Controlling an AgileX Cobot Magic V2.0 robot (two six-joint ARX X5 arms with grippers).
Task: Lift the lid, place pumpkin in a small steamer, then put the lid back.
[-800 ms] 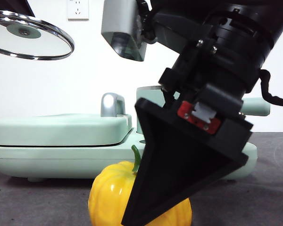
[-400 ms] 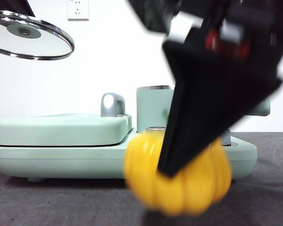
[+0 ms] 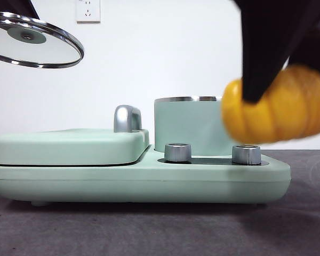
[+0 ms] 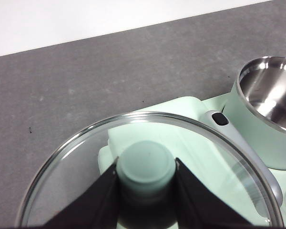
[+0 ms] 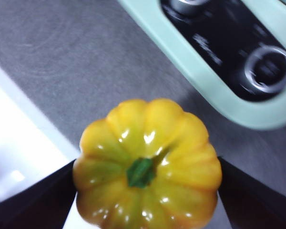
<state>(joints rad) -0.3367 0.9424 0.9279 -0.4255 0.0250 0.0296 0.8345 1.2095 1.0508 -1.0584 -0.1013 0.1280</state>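
Note:
My right gripper (image 3: 280, 80) is shut on the yellow-orange pumpkin (image 3: 288, 112), which hangs in the air at the right of the front view, beside and slightly above the rim of the small steamer (image 3: 189, 125). In the right wrist view the pumpkin (image 5: 148, 162) sits between the two black jaws, green stem up. The steamer stands open, and its bare steel inside (image 4: 271, 88) shows in the left wrist view. High at the left, my left gripper (image 4: 145, 183) is shut on the mint-green knob of the glass lid (image 3: 34, 40), whose steel rim (image 4: 76, 143) shows in the left wrist view.
The wide mint-green appliance base (image 3: 138, 178) carries the steamer and two metal knobs (image 3: 177, 152). Its flat griddle cover (image 3: 69, 146) with a steel handle (image 3: 127, 118) lies to the left. A grey table surface (image 3: 149, 229) lies in front.
The right gripper has carried the pumpkin up off the table and to the right, from low centre to beside the steamer's rim. The lid stays held high at the left.

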